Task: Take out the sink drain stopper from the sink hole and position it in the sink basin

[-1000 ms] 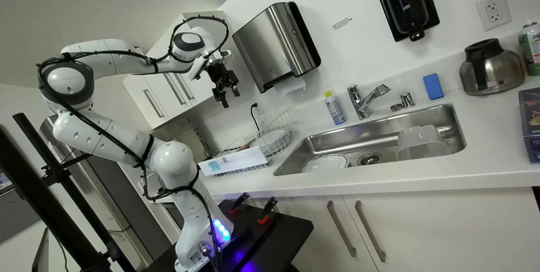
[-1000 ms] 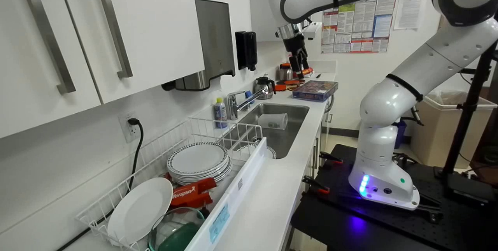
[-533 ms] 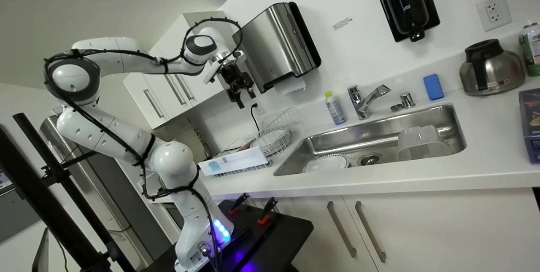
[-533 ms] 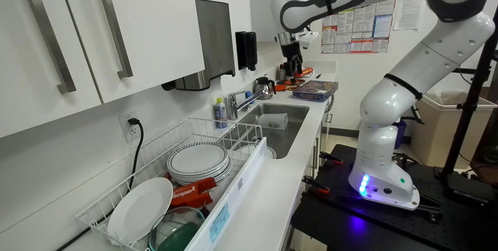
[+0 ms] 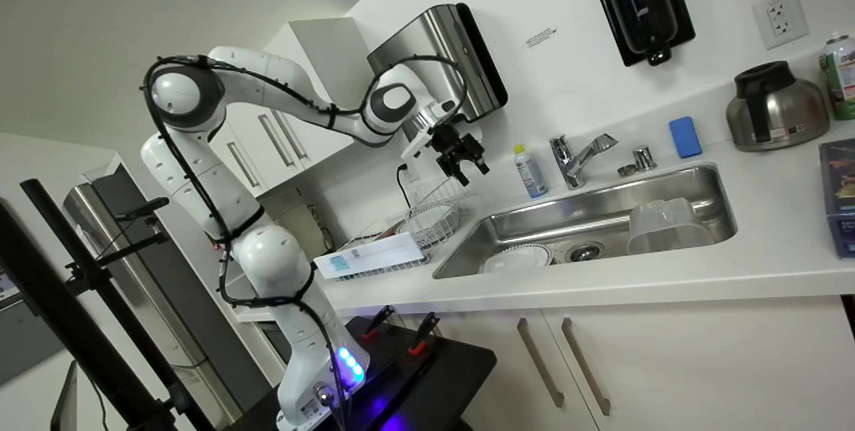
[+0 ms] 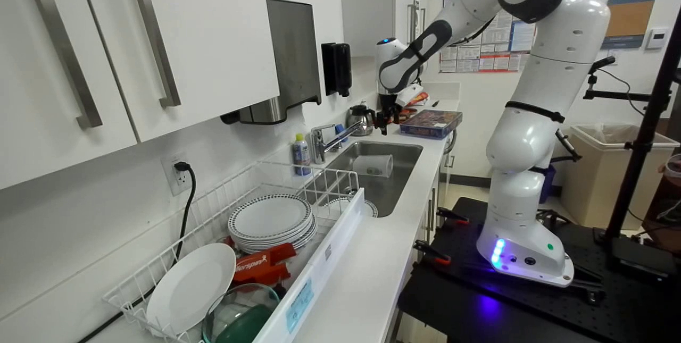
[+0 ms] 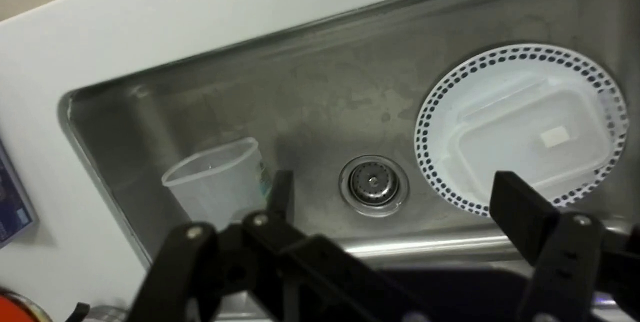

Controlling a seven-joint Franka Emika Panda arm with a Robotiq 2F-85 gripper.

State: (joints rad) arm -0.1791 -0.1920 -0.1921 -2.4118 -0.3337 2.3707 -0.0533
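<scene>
The round metal drain stopper (image 7: 374, 182), with small holes and a centre knob, sits in the sink hole in the wrist view. The drain also shows in an exterior view (image 5: 585, 252). The stainless-steel sink basin (image 7: 330, 92) is set in the white counter and shows in both exterior views (image 5: 534, 225) (image 6: 382, 195). My gripper (image 7: 393, 177) is open and empty. Its black fingers (image 7: 522, 207) stand wide apart, with the stopper seen between and beyond them. In both exterior views the gripper (image 5: 474, 175) (image 6: 386, 125) hangs well above the counter.
A dotted-rim plate (image 7: 425, 147) with a clear plastic container (image 7: 530, 137) lies beside the drain. A translucent tub (image 7: 220, 187) lies on its other side. The faucet (image 5: 578, 160), spray bottle (image 5: 531, 174) and dish rack (image 6: 340, 178) stand round the sink. A paper towel dispenser (image 6: 295, 56) hangs above.
The arm has reached forward and down. The gripper has moved right and lower in an exterior view, and lower and slightly left in an exterior view. The objects have not moved.
</scene>
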